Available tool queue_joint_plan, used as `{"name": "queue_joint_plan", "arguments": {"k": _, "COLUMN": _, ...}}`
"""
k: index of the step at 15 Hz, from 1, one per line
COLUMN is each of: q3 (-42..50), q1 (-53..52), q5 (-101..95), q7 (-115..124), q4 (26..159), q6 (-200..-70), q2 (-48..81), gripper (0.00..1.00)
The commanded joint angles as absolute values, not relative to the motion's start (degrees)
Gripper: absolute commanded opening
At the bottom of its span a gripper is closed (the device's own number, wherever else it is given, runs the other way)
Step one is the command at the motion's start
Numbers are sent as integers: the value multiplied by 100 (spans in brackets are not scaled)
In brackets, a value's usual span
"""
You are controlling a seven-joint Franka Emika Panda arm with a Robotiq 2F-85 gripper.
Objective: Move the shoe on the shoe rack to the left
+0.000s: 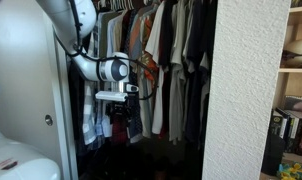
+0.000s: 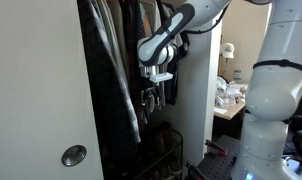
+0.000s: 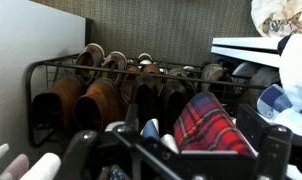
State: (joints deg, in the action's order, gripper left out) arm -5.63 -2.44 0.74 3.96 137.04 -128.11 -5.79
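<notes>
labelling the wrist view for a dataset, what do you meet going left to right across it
pale flat panel → pair of brown shoes on the shoe rack → red plaid cloth → white object at the right edge

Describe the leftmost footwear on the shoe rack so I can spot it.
In the wrist view, a black wire shoe rack lines the back wall. At its left end stand brown boots, lighter than the dark shoes beside them.
</notes>
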Motion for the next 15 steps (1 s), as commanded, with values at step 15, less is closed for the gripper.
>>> {"name": "queue_joint_plan", "arguments": {"k": 15, "q3": -452, "q1": -349, "q5": 135, "q7": 261, "q4": 12247, "q6": -13250, "q2": 2148, "gripper": 100}}
